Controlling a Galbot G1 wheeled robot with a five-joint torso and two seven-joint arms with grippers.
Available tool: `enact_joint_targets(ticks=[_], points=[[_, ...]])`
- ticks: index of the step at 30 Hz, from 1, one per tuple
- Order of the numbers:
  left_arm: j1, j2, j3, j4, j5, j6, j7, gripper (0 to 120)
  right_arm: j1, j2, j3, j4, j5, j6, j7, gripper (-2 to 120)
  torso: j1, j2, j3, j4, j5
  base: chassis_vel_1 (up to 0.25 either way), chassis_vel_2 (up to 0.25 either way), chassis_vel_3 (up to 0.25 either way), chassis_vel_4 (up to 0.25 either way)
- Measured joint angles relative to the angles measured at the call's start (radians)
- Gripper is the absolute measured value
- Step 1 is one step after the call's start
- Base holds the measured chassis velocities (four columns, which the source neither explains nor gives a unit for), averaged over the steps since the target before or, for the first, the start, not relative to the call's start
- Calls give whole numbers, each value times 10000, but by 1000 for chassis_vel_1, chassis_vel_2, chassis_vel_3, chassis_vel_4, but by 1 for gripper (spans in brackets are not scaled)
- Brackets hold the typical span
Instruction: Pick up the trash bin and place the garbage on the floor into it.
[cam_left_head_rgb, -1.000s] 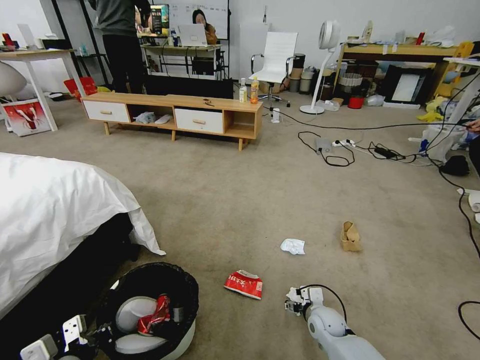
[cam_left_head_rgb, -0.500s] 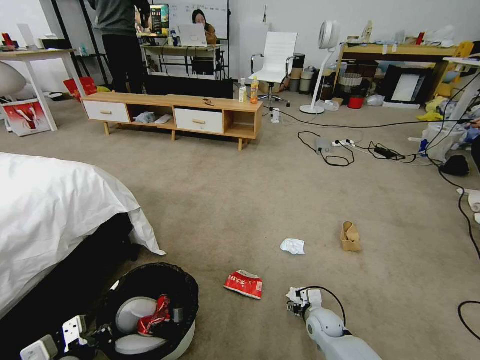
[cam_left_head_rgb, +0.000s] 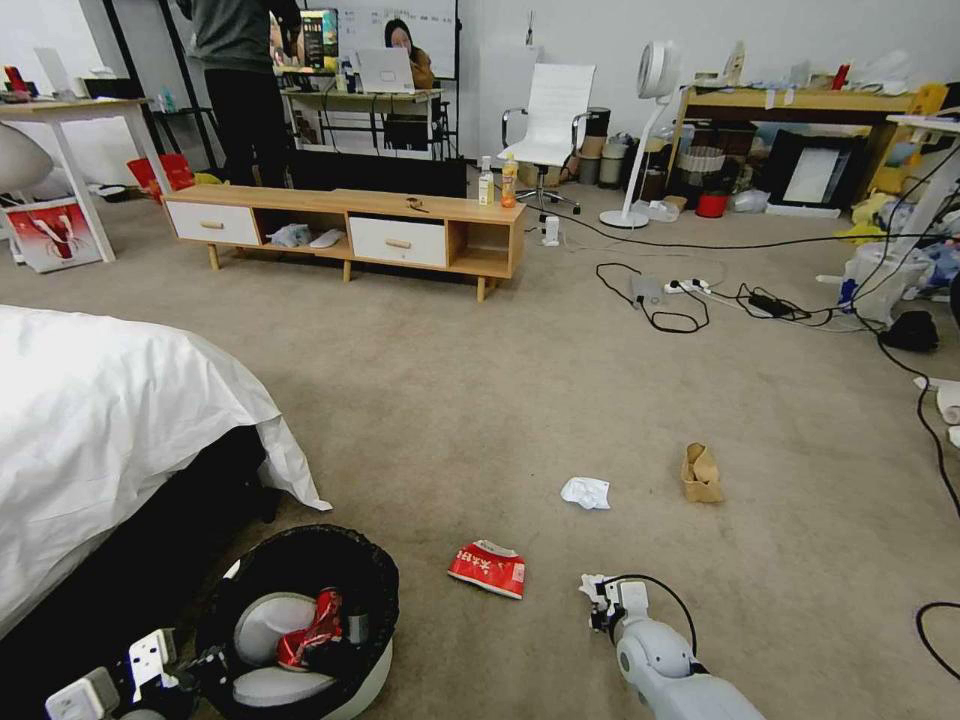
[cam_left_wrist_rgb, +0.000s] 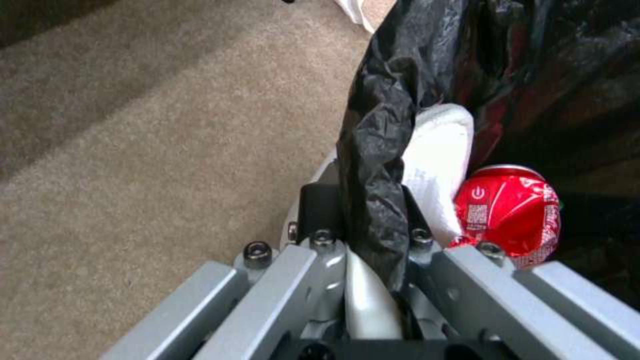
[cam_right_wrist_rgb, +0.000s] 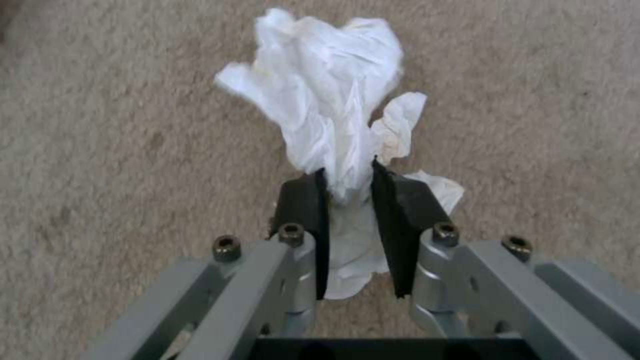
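Observation:
The trash bin (cam_left_head_rgb: 300, 620), white with a black bag over its rim, stands at my lower left beside the bed. A crushed red can (cam_left_head_rgb: 305, 640) lies inside it. My left gripper (cam_left_head_rgb: 205, 662) is shut on the bin's rim; the left wrist view shows the gripper (cam_left_wrist_rgb: 367, 205) pinching the black bag (cam_left_wrist_rgb: 427, 60), with the can (cam_left_wrist_rgb: 510, 212) just beyond. My right gripper (cam_left_head_rgb: 600, 592) is low over the floor, shut on a crumpled white tissue (cam_right_wrist_rgb: 327, 95). On the floor (cam_left_head_rgb: 450, 420) lie a flattened red-white carton (cam_left_head_rgb: 487, 568), another tissue (cam_left_head_rgb: 585, 491) and a brown paper box (cam_left_head_rgb: 700, 472).
A bed with a white sheet (cam_left_head_rgb: 100, 420) fills the left side. A low wooden cabinet (cam_left_head_rgb: 350, 225) with two drink bottles (cam_left_head_rgb: 508, 180) stands farther off. Cables and a power strip (cam_left_head_rgb: 700, 300) trail over the carpet to the right, and another black cable (cam_left_head_rgb: 935, 440) runs along the right edge.
My right gripper has come down slightly and closed on the tissue. The bin and my left gripper have barely moved.

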Motion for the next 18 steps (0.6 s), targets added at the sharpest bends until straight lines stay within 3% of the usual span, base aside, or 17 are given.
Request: enact_joint_targets(ticks=[4,18], points=[[-18,-1,4,30,2,-6,0,3,-17,11,-59,-74,-83,64,-37,0,-1,0,0,0,0,0,0,0,0],[-2,-3,6,13,2,-14,-1,3,-165,-122,-177,146,-106,449,-300,0,0,0,0,4,5,0,0,0,0]])
